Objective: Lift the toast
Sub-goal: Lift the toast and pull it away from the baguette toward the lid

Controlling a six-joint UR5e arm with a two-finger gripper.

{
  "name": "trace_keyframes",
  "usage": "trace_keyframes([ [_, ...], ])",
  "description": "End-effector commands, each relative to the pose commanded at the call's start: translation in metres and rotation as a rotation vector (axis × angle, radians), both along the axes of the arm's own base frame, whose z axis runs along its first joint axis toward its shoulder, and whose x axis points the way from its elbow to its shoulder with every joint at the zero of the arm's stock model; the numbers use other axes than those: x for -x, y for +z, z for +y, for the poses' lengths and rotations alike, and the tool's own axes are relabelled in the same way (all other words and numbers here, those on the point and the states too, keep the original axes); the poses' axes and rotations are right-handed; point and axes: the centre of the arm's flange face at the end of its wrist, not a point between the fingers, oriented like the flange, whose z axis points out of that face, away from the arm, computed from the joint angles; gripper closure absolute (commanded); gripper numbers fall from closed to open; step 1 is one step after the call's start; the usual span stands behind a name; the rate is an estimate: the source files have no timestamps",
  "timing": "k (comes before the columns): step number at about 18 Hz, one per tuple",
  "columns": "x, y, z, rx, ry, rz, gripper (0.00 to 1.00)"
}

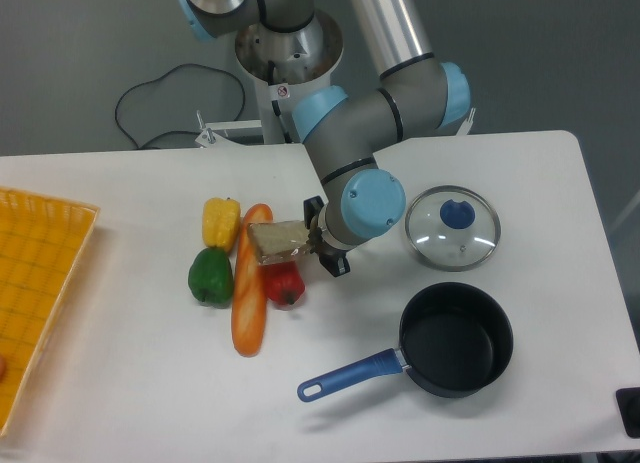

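The toast (277, 242) is a brown slice in clear wrap, held tilted above the red pepper (283, 284) and beside the long orange loaf (248, 282). My gripper (320, 245) is shut on the toast's right edge, with one dark finger (331, 264) showing below the blue wrist joint. The other finger shows to the left of the wrist, above the toast.
A yellow pepper (221, 222) and a green pepper (211, 275) lie left of the loaf. A glass lid with a blue knob (452, 228) sits to the right, and a black pot with a blue handle (455, 339) at front right. A yellow basket (40, 283) fills the left edge.
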Motion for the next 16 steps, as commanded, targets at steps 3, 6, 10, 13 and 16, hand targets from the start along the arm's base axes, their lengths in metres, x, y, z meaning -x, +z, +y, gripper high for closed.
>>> trace_keyframes([
  [3, 0.006, 0.005, -0.007, 0.01, 0.007, 0.021, 0.83],
  [6, 0.012, 0.011, -0.01, 0.04, -0.009, 0.068, 0.83],
  [10, 0.034, 0.038, -0.022, 0.017, 0.025, 0.124, 0.83],
  [13, 0.042, 0.064, -0.019, -0.013, 0.034, 0.164, 0.83],
  [16, 0.054, 0.071, -0.026, -0.02, 0.057, 0.183, 0.83],
])
